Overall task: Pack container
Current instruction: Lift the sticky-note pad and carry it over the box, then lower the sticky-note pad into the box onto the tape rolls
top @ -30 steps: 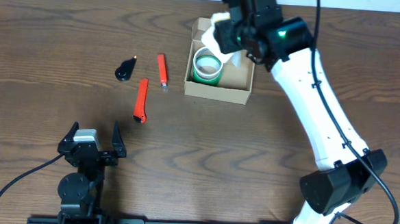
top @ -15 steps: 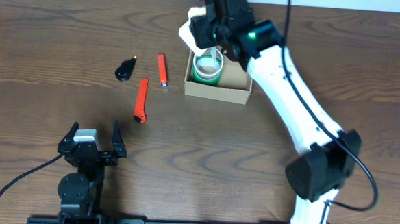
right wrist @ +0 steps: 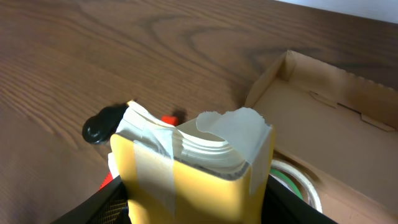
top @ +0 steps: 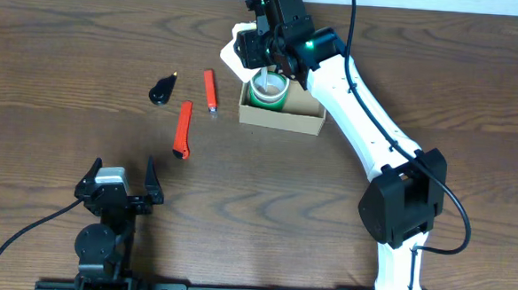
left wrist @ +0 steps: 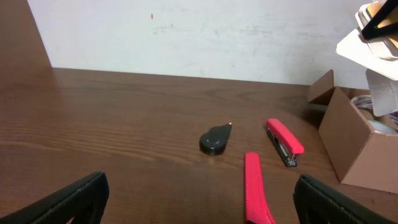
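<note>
Two things had changed within one second: the right arm had swung leftward, and the right gripper, formerly above the container's middle, now hung over its back-left corner. Its fingers were clamped on a yellow packet bound in white strips, possibly a pad of paper; the wrist view was too close to say. The container stood unmoved on the table, right of centre near the far edge, flap open, with one green-and-white tape roll lying flat in its left end. The left gripper rested spread wide and empty, as before.
</note>
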Controlling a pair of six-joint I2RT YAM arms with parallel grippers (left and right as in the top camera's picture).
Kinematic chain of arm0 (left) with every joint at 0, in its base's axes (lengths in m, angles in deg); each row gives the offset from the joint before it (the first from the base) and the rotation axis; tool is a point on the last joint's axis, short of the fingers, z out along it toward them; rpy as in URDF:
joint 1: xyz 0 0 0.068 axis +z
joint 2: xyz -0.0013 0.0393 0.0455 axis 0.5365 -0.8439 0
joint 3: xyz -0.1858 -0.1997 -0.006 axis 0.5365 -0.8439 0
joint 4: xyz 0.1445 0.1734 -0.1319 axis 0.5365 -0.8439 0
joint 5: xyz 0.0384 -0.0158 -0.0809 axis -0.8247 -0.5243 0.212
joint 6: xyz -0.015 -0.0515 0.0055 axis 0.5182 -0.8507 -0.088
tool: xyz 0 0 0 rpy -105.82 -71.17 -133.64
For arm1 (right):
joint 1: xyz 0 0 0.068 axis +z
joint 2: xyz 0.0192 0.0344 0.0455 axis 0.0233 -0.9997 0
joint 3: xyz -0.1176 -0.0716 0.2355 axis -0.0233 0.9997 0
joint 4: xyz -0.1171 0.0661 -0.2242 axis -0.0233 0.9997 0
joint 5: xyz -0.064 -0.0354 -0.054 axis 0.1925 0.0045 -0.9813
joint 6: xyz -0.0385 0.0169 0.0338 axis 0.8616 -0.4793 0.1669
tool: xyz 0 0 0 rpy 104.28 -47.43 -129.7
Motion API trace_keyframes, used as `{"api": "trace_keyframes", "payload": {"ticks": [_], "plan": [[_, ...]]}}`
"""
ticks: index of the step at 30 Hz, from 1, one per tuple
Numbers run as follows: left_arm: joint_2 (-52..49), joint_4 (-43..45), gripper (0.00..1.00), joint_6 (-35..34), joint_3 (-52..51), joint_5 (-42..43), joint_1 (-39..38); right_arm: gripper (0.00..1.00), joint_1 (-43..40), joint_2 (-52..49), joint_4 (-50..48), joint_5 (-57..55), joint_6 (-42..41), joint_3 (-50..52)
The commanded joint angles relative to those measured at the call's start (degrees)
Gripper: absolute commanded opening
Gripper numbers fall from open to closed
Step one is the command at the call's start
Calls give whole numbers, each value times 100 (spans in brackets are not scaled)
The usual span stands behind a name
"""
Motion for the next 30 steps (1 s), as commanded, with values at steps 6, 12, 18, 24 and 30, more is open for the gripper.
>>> {"api": "trace_keyframes", "payload": {"ticks": [6, 12, 18, 24, 30], "plan": [[48, -260, 96, 37, -98, -76, -15, 53, 79, -76, 70, 114, -120, -90], [48, -260, 96, 37, -98, -76, -15, 53, 107, -76, 131, -129, -127, -90], [48, -260, 96, 37, -98, -76, -15, 53, -35, -90, 402, -444, 26, -87], [48, -260, 96, 37, -98, -76, -15, 53, -227, -302, 688, -509, 24, -87], [48, -260, 96, 37, -98, -76, -15, 52, -227, -472, 811, -431, 142, -90]]}}
